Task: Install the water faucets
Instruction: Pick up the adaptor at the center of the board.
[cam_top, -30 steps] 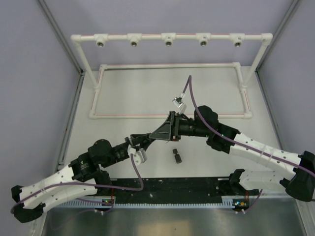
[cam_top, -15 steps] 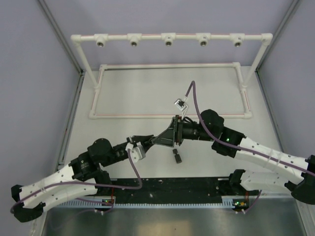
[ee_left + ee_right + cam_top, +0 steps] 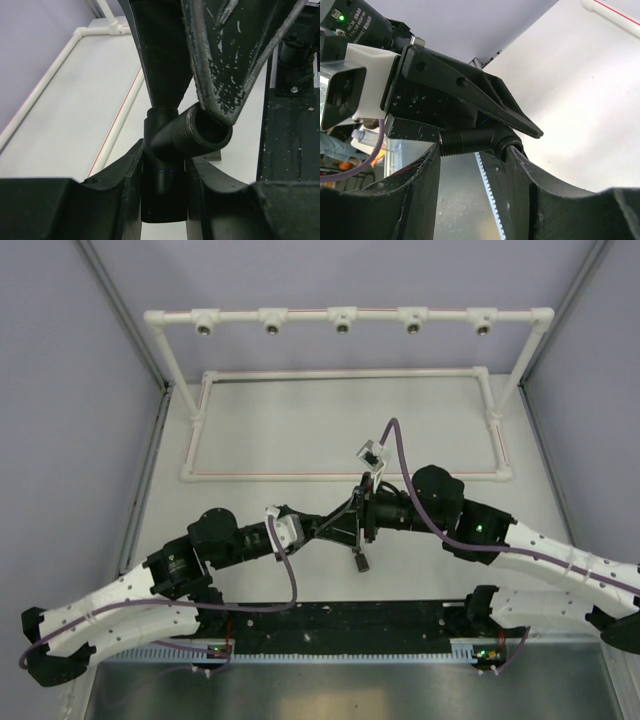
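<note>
Both my arms are meeting over the middle of the table (image 3: 300,430), grippers nose to nose. My left gripper (image 3: 164,165) is pinching the faucet (image 3: 170,150). Its two fingers are pressing in on the smooth black barrel from either side, and the barrel is standing upright between them. A threaded spout is sticking out sideways from the top of the barrel, its open mouth pointing away towards the right.

My right gripper (image 3: 475,150) is coming in from the opposite side with its fingers parted, and the faucet is sitting crosswise in the gap between them. In the right wrist view the threaded end is lying against one finger (image 3: 415,195) and the rounded elbow end against the other. From the left wrist view one scuffed right fingertip (image 3: 220,100) is touching the rim of the spout's mouth. I'm not able to tell whether that hand is squeezing or only resting there.

Another thing is lying loose on the table, a small dark piece just below where the grippers are meeting, on the side nearer my bases. The white pipe frame (image 3: 345,318) is standing well apart at the far end, its row of round sockets facing me.
</note>
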`<state>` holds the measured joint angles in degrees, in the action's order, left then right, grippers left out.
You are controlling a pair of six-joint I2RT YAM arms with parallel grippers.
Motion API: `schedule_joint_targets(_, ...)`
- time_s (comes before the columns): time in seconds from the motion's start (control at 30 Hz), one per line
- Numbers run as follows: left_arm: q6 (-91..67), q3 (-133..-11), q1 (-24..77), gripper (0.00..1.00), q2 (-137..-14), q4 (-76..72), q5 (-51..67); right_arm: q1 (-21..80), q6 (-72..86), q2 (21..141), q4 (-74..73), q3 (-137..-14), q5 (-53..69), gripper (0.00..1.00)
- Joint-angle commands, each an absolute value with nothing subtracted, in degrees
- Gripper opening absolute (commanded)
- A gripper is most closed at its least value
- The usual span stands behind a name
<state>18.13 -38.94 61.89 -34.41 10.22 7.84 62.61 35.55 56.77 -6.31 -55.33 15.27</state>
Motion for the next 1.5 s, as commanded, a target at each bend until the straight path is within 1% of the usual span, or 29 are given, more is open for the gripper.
schedule_joint_targets(0.0, 11.34, -45.08, 62.32, 0.0, -37.17, 8.87, 11.25, 64.51, 28.66, 58.09, -10.98, -60.2, 10.02, 0.0)
schedule_joint_targets(0.4, 2.91, -46.32, 62.4, 0.0, -38.76, 7.47, 10.9, 69.6, 20.84, 58.53, -13.45, -61.7, 4.75, 0.0)
schedule_joint_targets(0.63, 0.26, -46.93, 62.31, 0.0, -39.9, 5.98, 13.18, 73.3, 16.7, 60.29, -15.12, -62.67, 0.44, 0.0)
schedule_joint_targets(0.87, -3.25, -47.02, 62.31, 0.0, -39.29, 4.31, 13.97, 74.0, 14.51, 59.59, -14.85, -61.79, 0.18, 0.0)
schedule_joint_targets(1.1, -4.83, -48.51, 62.4, 0.0, -40.86, 6.06, 13.89, 74.44, 12.83, 59.15, -14.85, -61.87, 0.18, 0.0)
schedule_joint_targets(1.37, -6.77, -45.45, 62.31, 0.0, -39.38, 1.68, 13.98, 74.53, 11.51, 58.01, -13.27, -61.35, 0.44, 0.0)
schedule_joint_targets(1.4, -6.68, -44.66, 62.31, 0.0, -38.85, 0.71, 13.8, 74.53, 11.43, 57.66, -12.75, -61.26, 0.27, 0.05)
schedule_joint_targets(1.43, -6.51, -43.43, 62.4, 0.0, -38.15, 0.44, 13.54, 74.53, 11.51, 56.96, -12.05, -61.0, 0.18, 0.19)
schedule_joint_targets(1.47, -6.16, -42.29, 62.4, 0.0, -37.36, -1.56, 13.45, 74.53, 11.77, 56.17, -11.08, -60.65, 0.18, 0.36)
